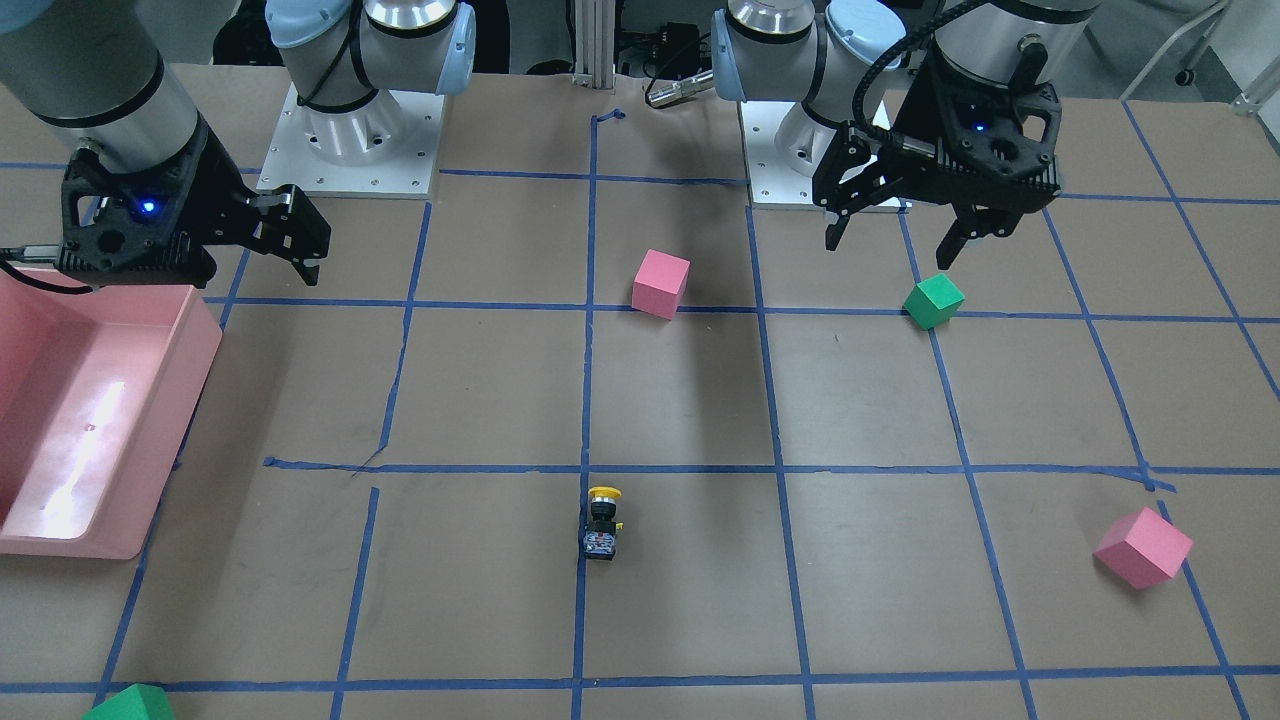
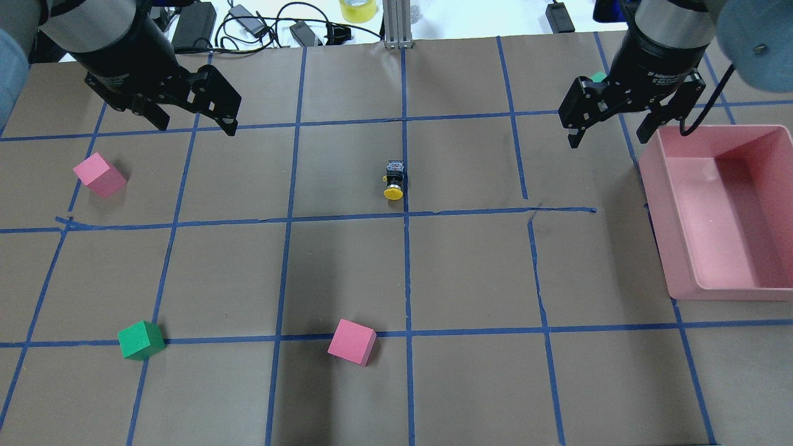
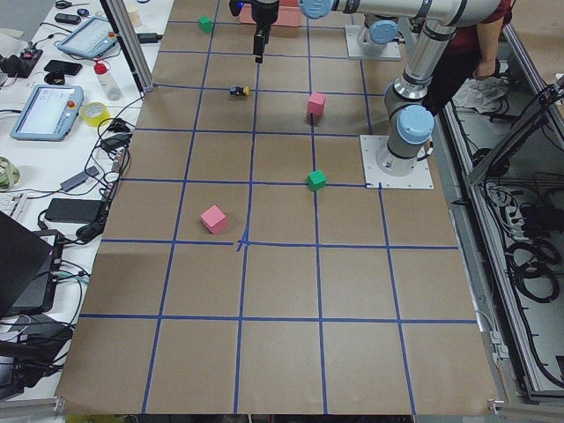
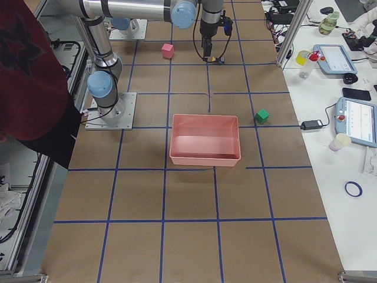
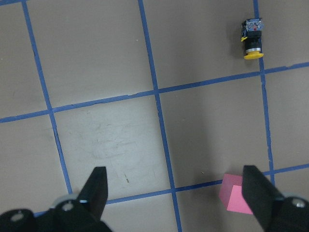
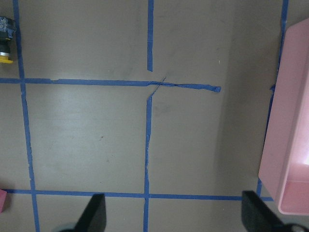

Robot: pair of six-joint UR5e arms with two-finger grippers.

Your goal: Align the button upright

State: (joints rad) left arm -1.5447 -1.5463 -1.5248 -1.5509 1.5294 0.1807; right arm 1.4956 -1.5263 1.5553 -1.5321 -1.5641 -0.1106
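The button (image 2: 394, 181) lies on its side on the brown table, on the central blue tape line. Its yellow cap points toward the robot and its grey contact block points away. It also shows in the front view (image 1: 603, 522), the left wrist view (image 5: 252, 39) and at the left edge of the right wrist view (image 6: 5, 41). My left gripper (image 2: 193, 124) hovers open and empty, well to the button's left and farther back; in its wrist view a pink cube shows between its fingers (image 5: 94, 188), by the right one. My right gripper (image 2: 607, 137) hovers open and empty, far to the button's right.
A pink bin (image 2: 660, 229) stands at the right, just beside the right gripper. Pink cubes lie at the left (image 2: 99, 175) and near the front centre (image 2: 352, 342). A green cube (image 2: 140, 340) lies front left; another (image 2: 598, 77) peeks out behind the right arm.
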